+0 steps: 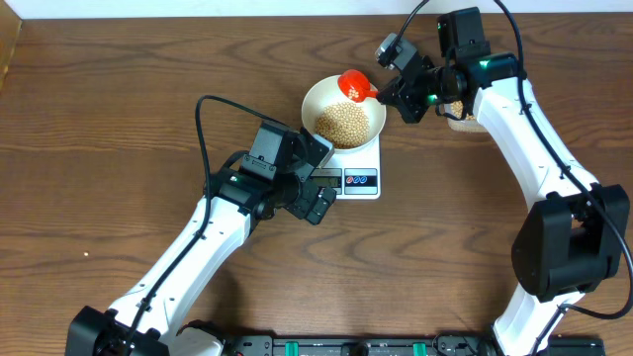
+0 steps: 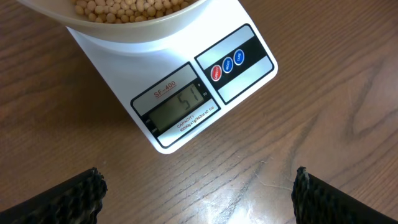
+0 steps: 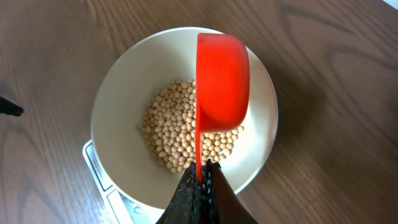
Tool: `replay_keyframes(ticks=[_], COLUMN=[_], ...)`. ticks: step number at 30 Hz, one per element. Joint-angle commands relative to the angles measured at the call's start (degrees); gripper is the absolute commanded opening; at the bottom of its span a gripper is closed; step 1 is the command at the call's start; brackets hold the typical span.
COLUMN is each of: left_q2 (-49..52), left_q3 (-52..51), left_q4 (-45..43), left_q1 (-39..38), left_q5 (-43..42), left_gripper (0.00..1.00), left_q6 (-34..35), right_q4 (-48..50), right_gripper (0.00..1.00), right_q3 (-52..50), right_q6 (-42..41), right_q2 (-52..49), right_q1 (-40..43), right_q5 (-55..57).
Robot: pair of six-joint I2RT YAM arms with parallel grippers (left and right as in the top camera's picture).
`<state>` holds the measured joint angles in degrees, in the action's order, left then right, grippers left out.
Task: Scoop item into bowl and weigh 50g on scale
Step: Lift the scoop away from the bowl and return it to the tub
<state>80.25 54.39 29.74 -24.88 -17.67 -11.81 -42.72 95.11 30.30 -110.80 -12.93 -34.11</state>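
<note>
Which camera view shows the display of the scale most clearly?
The left wrist view: the display faces the camera and reads 51. Overhead, it is too small to read. The right wrist view shows only a corner of the scale under the bowl.

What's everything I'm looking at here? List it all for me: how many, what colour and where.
beans: many, tan-yellow, heaped in the bowl
bowl: one, white, sitting on the scale
scale: one, white with red and blue buttons, on the table, display reading 51
scoop: one, red, tilted over the bowl
table: one, brown wood, under everything
left gripper: one, black, open, hovering in front of the scale
right gripper: one, black, shut on the scoop's handle
</note>
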Motion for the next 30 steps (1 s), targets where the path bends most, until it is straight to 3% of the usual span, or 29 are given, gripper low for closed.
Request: replay_keyframes(ticks=[1,18,30], left_q2=[-0.6,-0.6,-0.6], left_q3=[0.1,0.1,0.1], left_q4=[0.0,0.0,0.0], left_q1=[0.2,0.2,0.2], left_q5=[0.3,0.3,0.4], left_gripper=[0.98,0.98,0.98], left_q6=[0.1,0.1,0.1], right_q4=[-0.2,0.0,-0.1], right_gripper=[0.01,0.01,0.01], right_q3=[1.3,1.3,1.3], right_q6=[-1.2,-4.2,-12.7], right_q2=[1.8,1.8,1.8], right_q1=[0.2,0.5,9.6], right_q5=[-3.2,-4.6,-22.6])
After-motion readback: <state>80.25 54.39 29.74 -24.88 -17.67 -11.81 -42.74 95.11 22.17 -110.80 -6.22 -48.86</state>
